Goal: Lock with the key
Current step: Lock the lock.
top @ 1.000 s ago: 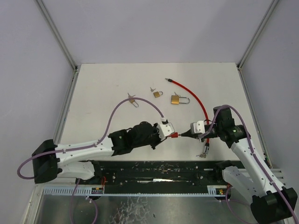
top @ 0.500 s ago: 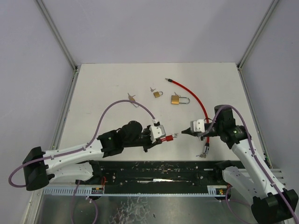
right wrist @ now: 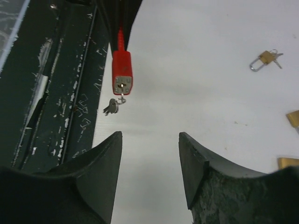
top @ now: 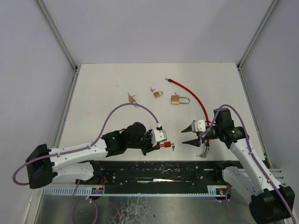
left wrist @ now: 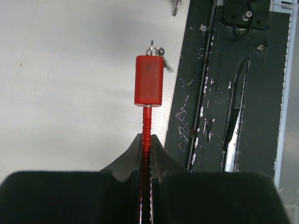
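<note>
A red lock body [left wrist: 149, 86] with a ribbed red neck sticks out from my left gripper [left wrist: 146, 140], which is shut on that neck. A small silver key [right wrist: 110, 107] dangles on a ring from the lock's keyhole face [right wrist: 122, 85]. From above, the lock [top: 164, 145] and key [top: 173, 147] hang near the table's front edge, left of my right gripper [top: 186, 135]. My right gripper [right wrist: 150, 140] is open and holds nothing, pointing at the lock from a short way off.
A long red cable [top: 198, 100] curves from the back of the table down under the right arm. Three brass padlocks [top: 158, 94] [top: 176, 99] lie at the back. Loose keys [top: 131, 98] lie beside them, and another bunch [top: 202, 155] by the right arm. The black base rail [top: 187, 170] runs along the front.
My right gripper was shut at the lock's end and has opened and drawn back slightly. My left gripper has pulled the lock left and toward the front edge.
</note>
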{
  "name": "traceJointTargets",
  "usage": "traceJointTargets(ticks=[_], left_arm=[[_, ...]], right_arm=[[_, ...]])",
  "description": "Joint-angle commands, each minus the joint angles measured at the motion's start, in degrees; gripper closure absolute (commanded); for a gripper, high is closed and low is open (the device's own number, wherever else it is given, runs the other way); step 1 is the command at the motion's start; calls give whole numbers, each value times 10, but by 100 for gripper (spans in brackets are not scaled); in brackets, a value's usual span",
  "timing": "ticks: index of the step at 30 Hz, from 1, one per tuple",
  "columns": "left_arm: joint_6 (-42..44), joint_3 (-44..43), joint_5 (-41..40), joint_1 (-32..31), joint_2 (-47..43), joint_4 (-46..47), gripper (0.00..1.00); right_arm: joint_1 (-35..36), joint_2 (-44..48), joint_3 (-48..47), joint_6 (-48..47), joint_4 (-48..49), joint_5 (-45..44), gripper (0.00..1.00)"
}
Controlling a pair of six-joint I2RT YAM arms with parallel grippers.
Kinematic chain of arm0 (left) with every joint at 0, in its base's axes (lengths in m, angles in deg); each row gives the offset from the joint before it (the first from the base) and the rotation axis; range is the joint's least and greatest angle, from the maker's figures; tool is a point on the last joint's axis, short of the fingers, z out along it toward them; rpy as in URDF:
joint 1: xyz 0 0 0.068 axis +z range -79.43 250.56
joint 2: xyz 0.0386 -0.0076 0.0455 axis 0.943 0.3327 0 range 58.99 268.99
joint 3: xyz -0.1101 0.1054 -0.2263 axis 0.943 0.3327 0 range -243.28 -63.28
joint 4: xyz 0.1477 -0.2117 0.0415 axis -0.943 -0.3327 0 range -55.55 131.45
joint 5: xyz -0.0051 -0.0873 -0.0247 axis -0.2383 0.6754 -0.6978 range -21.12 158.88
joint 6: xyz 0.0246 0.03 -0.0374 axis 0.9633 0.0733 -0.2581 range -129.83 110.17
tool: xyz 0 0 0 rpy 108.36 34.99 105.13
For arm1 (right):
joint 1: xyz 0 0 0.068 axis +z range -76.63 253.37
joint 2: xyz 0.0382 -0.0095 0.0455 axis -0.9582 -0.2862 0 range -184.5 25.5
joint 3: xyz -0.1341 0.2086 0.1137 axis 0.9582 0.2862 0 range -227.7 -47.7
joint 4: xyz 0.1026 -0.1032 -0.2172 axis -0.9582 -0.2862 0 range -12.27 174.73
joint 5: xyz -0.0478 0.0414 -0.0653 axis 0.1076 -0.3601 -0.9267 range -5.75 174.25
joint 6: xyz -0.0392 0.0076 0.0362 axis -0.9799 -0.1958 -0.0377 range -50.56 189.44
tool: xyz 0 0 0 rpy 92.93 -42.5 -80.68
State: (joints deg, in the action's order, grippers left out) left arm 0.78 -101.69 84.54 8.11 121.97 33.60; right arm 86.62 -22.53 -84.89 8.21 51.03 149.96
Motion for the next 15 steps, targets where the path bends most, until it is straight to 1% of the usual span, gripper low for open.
traceJointTargets(ticks=[1,4,6,9,15], left_arm=[[9,-40,6,3,27,3,100],[8,-54,7,2,47,3,100],[9,-62,8,2,58,3,100],[9,-73,9,2,68,3,100],[11,-84,12,2,84,3,100]], right_arm=[[3,-18,20,15,23,71,44],[15,-31,24,30,37,66,46],[21,-32,35,80,71,58,49],[30,-34,53,127,117,46,53],[48,-49,59,132,127,23,57]])
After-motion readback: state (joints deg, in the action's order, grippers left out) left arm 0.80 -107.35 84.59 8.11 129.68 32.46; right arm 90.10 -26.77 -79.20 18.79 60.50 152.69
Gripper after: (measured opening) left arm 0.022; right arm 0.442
